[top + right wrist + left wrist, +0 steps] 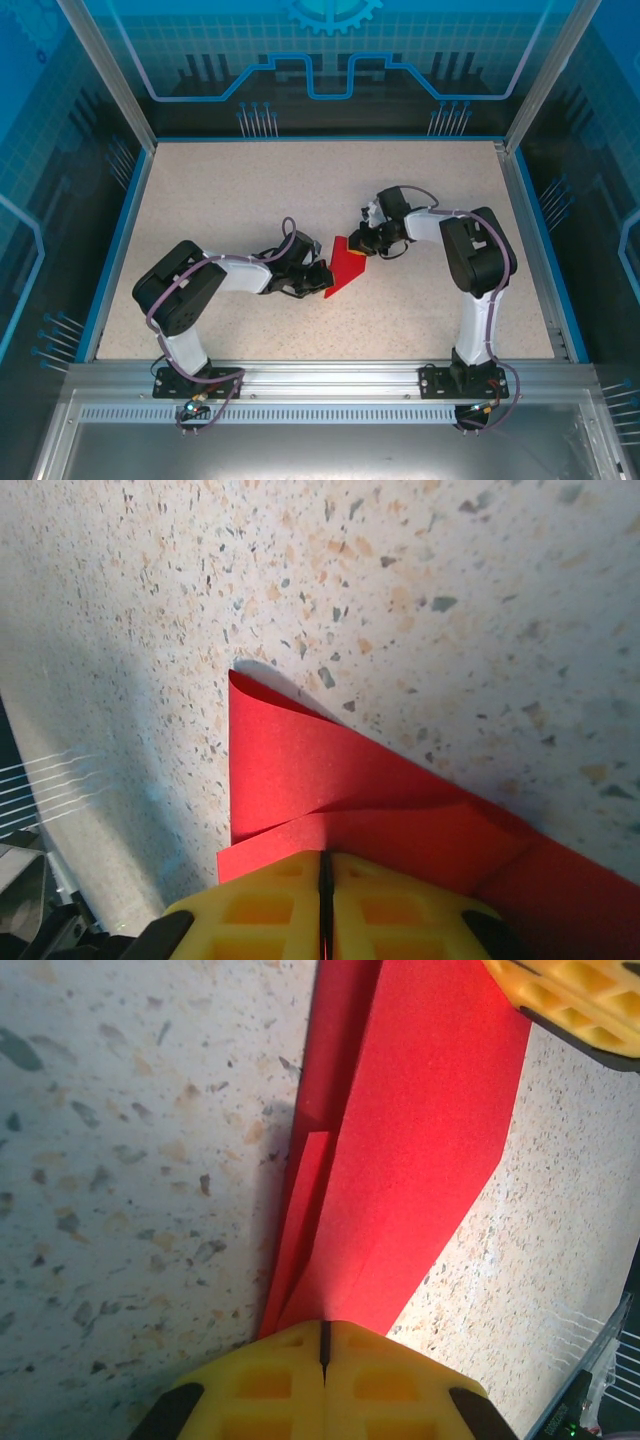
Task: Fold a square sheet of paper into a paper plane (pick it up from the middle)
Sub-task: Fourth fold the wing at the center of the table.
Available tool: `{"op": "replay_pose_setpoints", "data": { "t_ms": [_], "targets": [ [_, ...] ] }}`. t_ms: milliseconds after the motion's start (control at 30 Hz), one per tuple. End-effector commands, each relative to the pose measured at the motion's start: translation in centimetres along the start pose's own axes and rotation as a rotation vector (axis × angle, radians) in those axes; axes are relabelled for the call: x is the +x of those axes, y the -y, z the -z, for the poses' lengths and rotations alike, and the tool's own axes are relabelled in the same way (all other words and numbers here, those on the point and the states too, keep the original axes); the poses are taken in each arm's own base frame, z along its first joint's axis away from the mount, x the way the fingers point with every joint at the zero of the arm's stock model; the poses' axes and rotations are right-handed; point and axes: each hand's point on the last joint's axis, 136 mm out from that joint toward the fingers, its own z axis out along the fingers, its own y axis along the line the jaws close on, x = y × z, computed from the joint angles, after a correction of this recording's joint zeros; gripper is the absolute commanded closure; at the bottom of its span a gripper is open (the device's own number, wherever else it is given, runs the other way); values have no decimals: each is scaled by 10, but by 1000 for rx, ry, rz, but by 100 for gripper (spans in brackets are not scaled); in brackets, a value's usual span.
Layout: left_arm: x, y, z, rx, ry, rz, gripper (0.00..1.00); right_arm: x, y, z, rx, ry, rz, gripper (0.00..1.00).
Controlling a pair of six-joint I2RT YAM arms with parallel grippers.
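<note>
My left jaws are clenched, the yellow pads (270, 1385) pressed together with a thin dark seam between them. The paper (420, 1140) begins right at their tips. Its narrow end meets the seam and it widens away ahead of me, with a long crease running forward from the tips. Just left of the jaws its edge stands a little off the tabletop (120, 1160) and throws a shadow there. I cannot tell whether that narrow end is pinched between the pads or only lies under their tips. Far ahead and to the right, a pad (580, 1000) of my right jaws sits over the paper's wide end.

My right jaws are clenched too, their pads (400, 915) meeting on a hairline seam. Two red layers run in at the tips, and the farther one lifts in a soft curl ahead and to the left. A thread of red shows down the seam, so I am grasping the paper here.

From above, the paper (348, 265) lies between my two pairs of jaws, reaching both.
</note>
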Motion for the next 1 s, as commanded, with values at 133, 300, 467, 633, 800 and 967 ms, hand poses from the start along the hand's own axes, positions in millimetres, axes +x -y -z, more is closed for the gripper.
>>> {"op": "replay_pose_setpoints", "data": {
  "t_ms": [133, 300, 467, 633, 800, 967],
  "targets": [
    [54, -98, 2, -314, -143, 105, 100, -37, 40, 8, 87, 95, -52, 90],
    [54, -98, 2, -314, -145, 105, 100, -45, 45, 14, 100, 106, -67, 89],
    [54, -97, 2, -311, -146, 106, 100, -51, 56, 17, 122, 115, -100, 89],
    [54, -96, 2, -304, -147, 103, 100, -59, 66, 20, 121, 129, -141, 88],
    [55, -97, 2, -305, -149, 106, 100, -67, 69, 26, 129, 137, -159, 88],
    [54, -96, 2, -301, -146, 104, 100, -72, 63, 33, 134, 142, -147, 88]
  ]
}}
